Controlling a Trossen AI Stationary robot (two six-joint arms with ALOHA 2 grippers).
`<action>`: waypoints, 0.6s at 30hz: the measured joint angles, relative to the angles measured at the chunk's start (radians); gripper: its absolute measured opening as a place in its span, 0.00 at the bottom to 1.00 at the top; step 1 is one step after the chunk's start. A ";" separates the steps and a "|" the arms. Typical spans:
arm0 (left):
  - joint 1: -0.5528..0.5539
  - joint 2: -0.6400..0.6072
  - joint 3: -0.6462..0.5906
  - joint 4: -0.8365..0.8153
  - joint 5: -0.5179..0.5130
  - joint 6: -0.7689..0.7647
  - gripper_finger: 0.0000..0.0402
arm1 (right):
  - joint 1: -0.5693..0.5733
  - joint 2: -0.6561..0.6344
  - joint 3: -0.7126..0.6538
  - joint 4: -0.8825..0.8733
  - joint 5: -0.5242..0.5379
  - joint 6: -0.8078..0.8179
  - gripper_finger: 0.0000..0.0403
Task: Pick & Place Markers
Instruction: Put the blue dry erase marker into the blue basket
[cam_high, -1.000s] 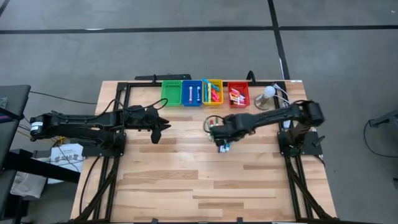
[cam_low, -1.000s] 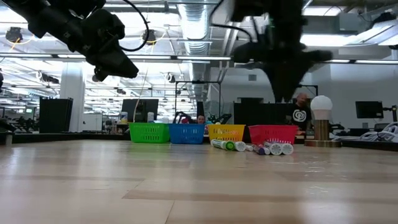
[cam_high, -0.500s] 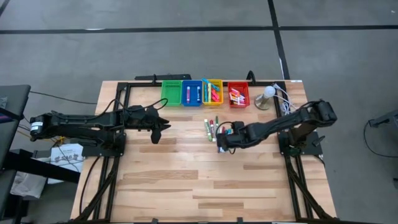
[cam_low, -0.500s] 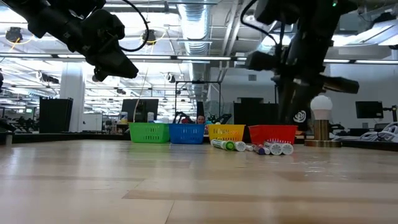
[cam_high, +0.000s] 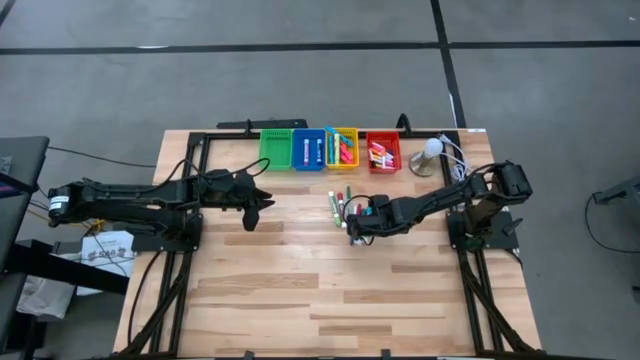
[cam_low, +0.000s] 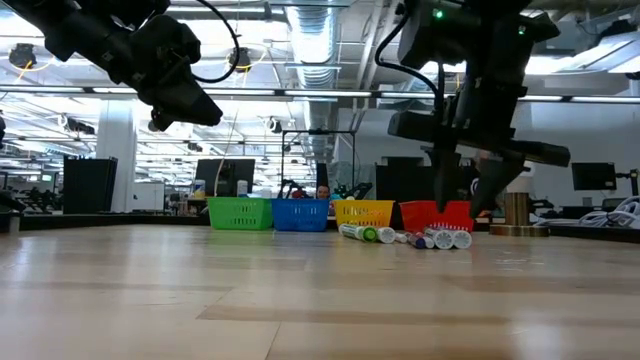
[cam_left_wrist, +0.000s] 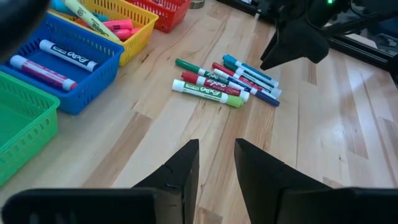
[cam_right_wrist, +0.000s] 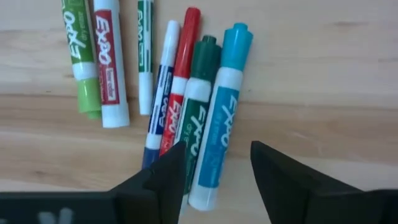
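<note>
Your right gripper (cam_right_wrist: 214, 171) hangs just above the loose markers (cam_right_wrist: 180, 93) on the table (cam_high: 300, 290), fingers parted, holding nothing; your left gripper (cam_left_wrist: 214, 165) waits near the green bin (cam_high: 276, 149), fingers slightly apart, empty; more markers lie in the bins.

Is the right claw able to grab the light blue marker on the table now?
Probably yes. The right claw hangs open just above the light blue marker, nothing covering it. A dark green marker lies tight against it, so a finger may bump that one.
</note>
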 joint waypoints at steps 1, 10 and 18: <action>0.000 0.000 0.000 0.000 0.000 0.000 0.25 | -0.004 0.000 0.000 -0.001 -0.001 -0.011 0.43; 0.000 0.000 0.000 0.000 0.000 0.000 0.25 | -0.039 0.025 0.002 0.003 -0.006 -0.053 0.41; 0.000 0.000 0.000 -0.003 0.000 0.000 0.25 | -0.045 0.085 0.001 0.008 -0.056 -0.078 0.38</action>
